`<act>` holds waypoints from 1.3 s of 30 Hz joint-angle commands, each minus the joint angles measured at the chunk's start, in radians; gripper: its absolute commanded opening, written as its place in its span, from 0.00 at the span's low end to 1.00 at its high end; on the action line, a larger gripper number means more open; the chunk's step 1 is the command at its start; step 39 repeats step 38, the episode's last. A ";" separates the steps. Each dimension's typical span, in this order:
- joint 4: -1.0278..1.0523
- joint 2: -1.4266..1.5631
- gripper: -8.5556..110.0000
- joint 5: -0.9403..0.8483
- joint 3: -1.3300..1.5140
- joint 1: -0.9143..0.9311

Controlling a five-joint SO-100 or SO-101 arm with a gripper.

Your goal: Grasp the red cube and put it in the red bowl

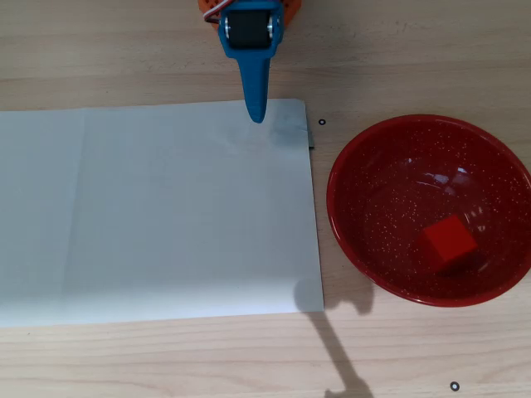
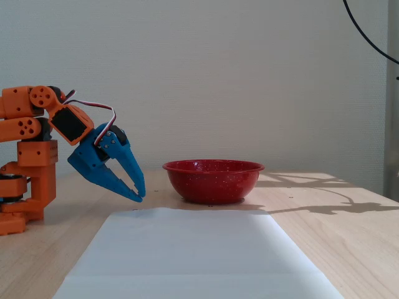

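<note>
- Cube [image 1: 448,242] sits inside the bowl [image 1: 348,157], a bit toward the near-right of the floor in the overhead view; task looks done to me.
- Bowl holds nothing else (just glare spots). In the fixed view its wall [image 2: 212,184] hides the cube.
- Gripper [image 2: 139,194] is empty, fingers nearly together w/ only a sliver between, tips hanging just over the paper's [image 1: 158,215] far edge.
- Arm [image 2: 31,143] is folded back by its base, well clear of the bowl; prob. a rest pose.
</note>
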 commanded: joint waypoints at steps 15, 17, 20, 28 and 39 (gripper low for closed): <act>-0.005 0.011 0.08 0.121 0.009 0.086; -0.005 0.011 0.08 0.121 0.009 0.086; -0.005 0.011 0.08 0.121 0.009 0.086; -0.005 0.011 0.08 0.106 0.009 0.075; 0.000 0.011 0.08 -0.026 0.009 -0.031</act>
